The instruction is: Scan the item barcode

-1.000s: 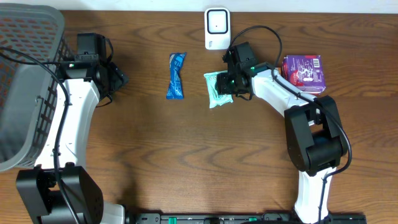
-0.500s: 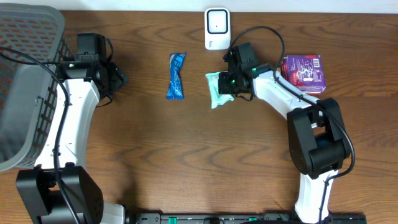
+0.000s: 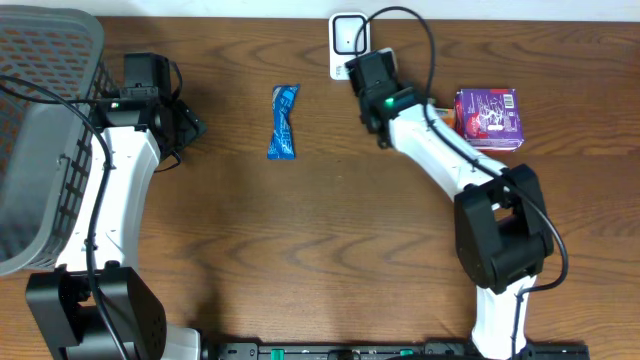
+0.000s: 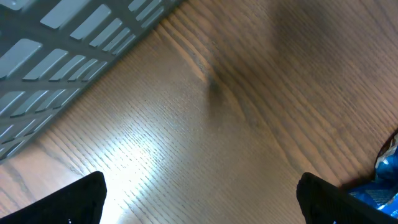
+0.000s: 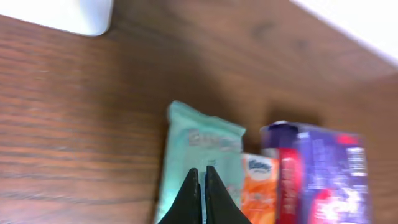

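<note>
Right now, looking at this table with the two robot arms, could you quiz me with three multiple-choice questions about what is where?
1. Where does the grey basket stand?
A. far left
B. far right
C. centre

2. What colour is the lone wrapper lying mid-table?
A. red
B. blue
C. yellow

3. How do the right gripper fingers stand?
A. wide apart
B. pressed together on the pale green packet
C. around the purple box

Answers: 1 A, the basket fills the left edge. 2 B, the wrapper is blue. 3 B, the wrist view shows them together on the packet.

Matt grained wood table [image 3: 330,230]; glossy blue foil wrapper [image 3: 283,122]; grey plastic lattice basket [image 3: 35,120]; smooth white plastic scanner [image 3: 342,35]
</note>
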